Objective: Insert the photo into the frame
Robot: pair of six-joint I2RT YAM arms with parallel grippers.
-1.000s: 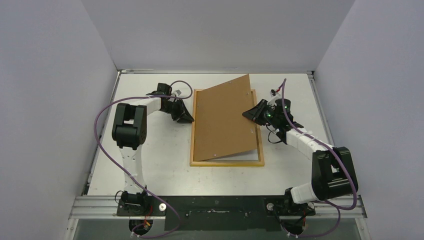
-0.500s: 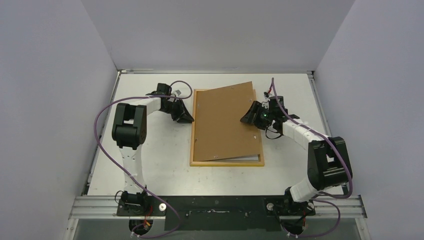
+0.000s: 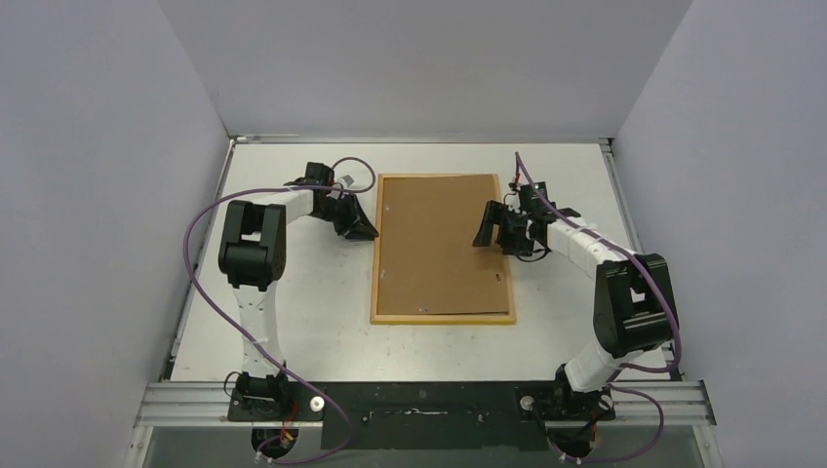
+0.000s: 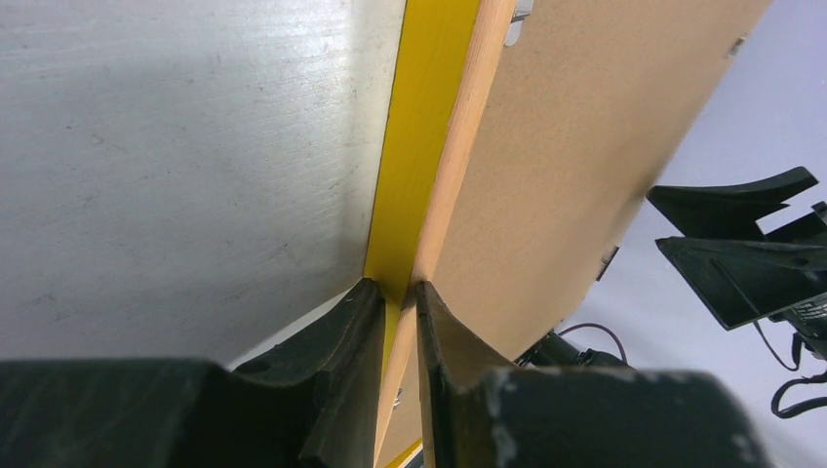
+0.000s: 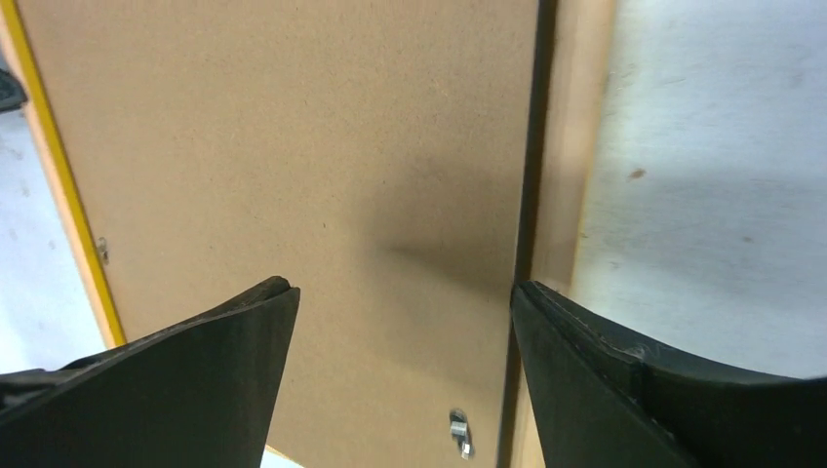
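The frame (image 3: 443, 318) lies with its wood-coloured back up in the middle of the table. A brown backing board (image 3: 439, 244) rests flat inside it. The photo is hidden. My left gripper (image 3: 369, 232) is shut on the frame's left rail; in the left wrist view its fingers (image 4: 400, 292) pinch the yellow-and-wood edge (image 4: 424, 146). My right gripper (image 3: 495, 230) hovers open over the board's right edge. In the right wrist view its fingers (image 5: 405, 292) straddle the board (image 5: 293, 146) and the frame's rail (image 5: 575, 146), holding nothing.
White table (image 3: 293, 292) with grey walls on three sides. Purple cables loop off both arms. Small metal tabs (image 5: 460, 434) sit along the board's edge. The right gripper (image 4: 741, 244) shows at the right of the left wrist view.
The backing board went from propped up on its right side to lying flat in the frame. My right gripper opened and let it go. The left gripper kept its grip.
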